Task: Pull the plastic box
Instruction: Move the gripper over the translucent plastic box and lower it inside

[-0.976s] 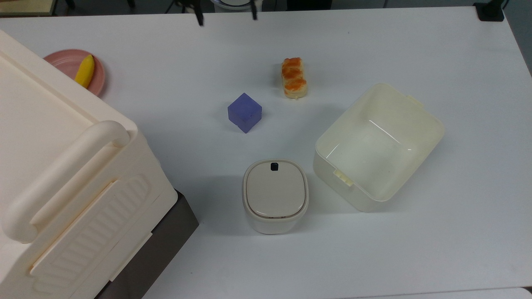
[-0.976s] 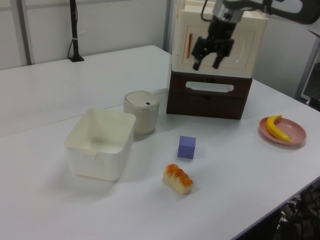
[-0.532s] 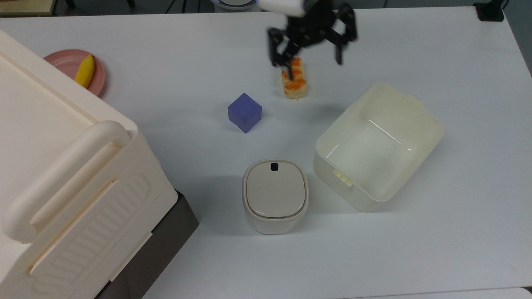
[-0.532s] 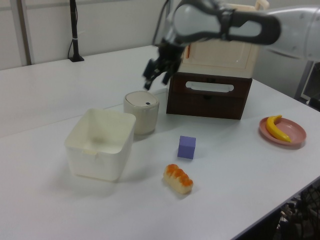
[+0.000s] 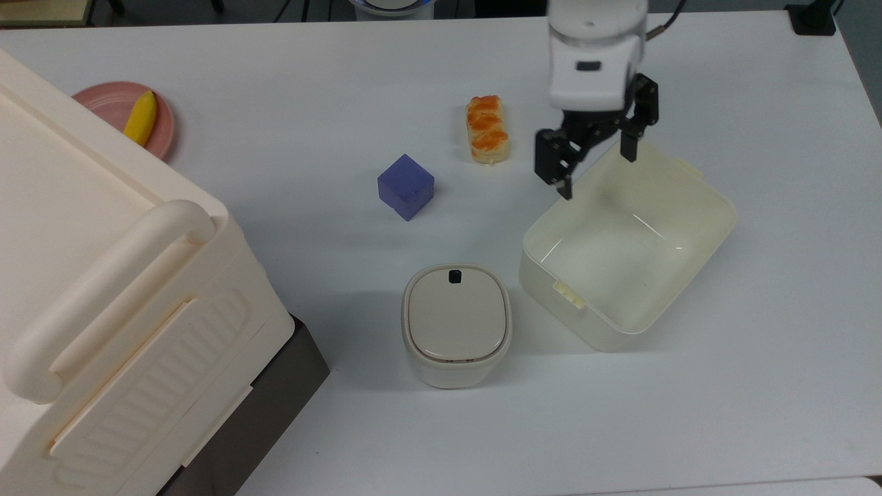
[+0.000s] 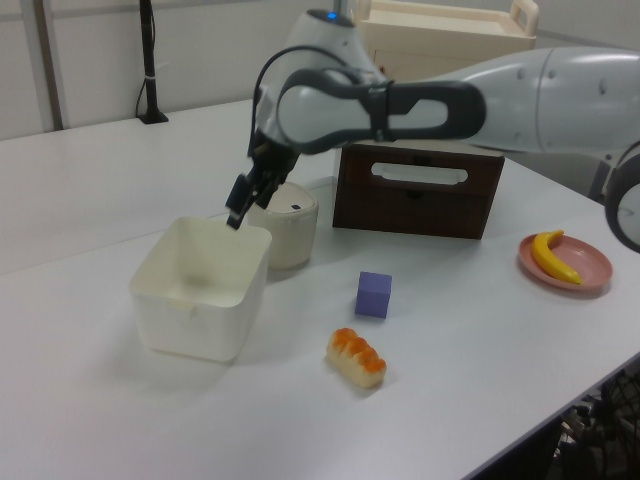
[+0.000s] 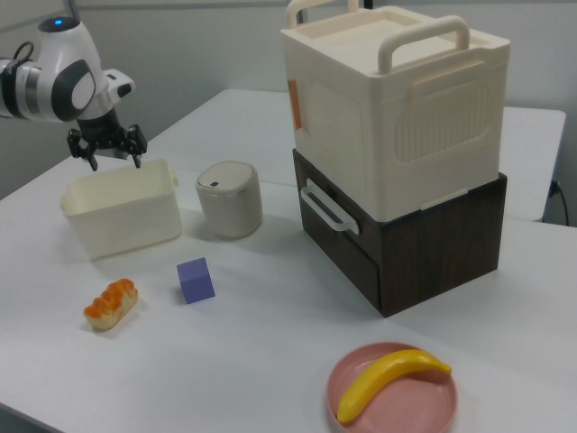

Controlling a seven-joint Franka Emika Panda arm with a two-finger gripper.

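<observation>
Claw (image 5: 597,165) hangs with fingers spread apart over the far rim of the plastic box (image 5: 627,244), one finger outside the wall, one above the hollow. Beside the claw on the table (image 5: 758,386) lies an orange-topped bread piece (image 5: 487,129).

**Layout around the plastic box**

In the top view, the plastic box (image 5: 627,244) has the lidded container (image 5: 456,325) just beside its left. The pastry (image 5: 488,129) and cube (image 5: 406,186) lie farther up-left. The gripper (image 5: 597,160) hangs over the box's upper-left rim. The large bin (image 5: 103,296) stands far left.
</observation>
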